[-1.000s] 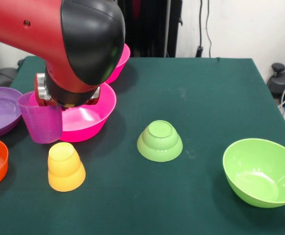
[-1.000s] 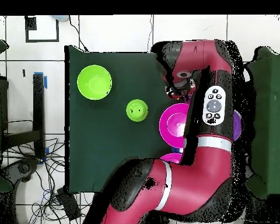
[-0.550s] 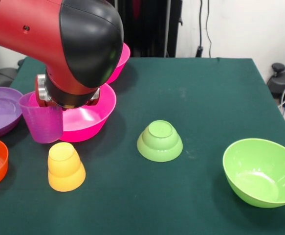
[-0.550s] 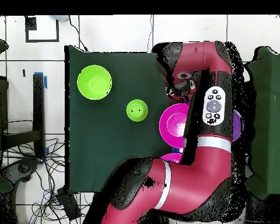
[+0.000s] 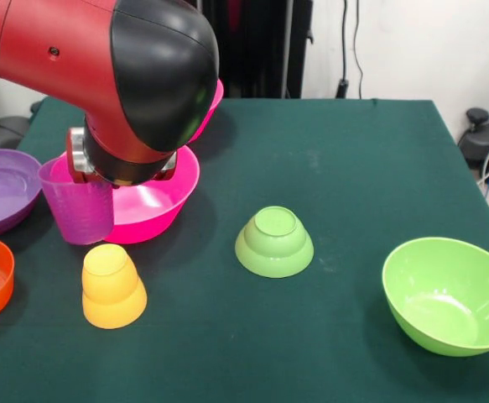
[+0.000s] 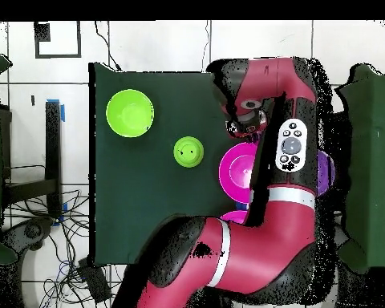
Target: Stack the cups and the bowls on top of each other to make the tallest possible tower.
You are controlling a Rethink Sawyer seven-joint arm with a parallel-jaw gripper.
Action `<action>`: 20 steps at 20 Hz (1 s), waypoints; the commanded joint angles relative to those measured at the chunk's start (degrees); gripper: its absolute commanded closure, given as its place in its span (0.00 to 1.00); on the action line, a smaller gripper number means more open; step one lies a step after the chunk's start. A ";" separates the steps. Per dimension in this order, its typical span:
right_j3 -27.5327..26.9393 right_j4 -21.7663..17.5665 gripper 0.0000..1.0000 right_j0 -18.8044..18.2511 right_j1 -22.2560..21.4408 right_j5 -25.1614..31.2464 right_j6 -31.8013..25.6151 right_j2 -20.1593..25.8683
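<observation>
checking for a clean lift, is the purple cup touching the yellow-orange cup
Apart. The front view shows dark tablecloth between the purple cup base and the yellow-orange cup top.

A dark green cloth covers the worktop (image 5: 353, 168), which in the overhead view stands on a floor of large pale tiles (image 6: 164, 44) with dark grout lines. Behind it in the front view rises a plain white wall (image 5: 420, 50), with thin black cables (image 5: 345, 42) hanging down it and a dark panel (image 5: 261, 46) beside them. A black square outline (image 6: 58, 38) is marked on the tiles, and a strip of blue tape (image 6: 62, 111) lies just beside the worktop's edge. Tangled cables (image 6: 35, 216) sprawl over the floor there, and another green-covered table (image 6: 370, 144) stands at the opposite side.
</observation>
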 commanded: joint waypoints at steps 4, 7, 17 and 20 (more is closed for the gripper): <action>-3.15 1.62 1.00 2.26 2.13 1.93 3.57 2.45; -3.83 1.77 1.00 2.60 2.58 1.89 4.00 2.04; -2.22 3.63 1.00 2.73 2.71 -0.14 5.43 1.14; -2.04 3.84 1.00 2.91 2.61 -0.53 5.17 0.50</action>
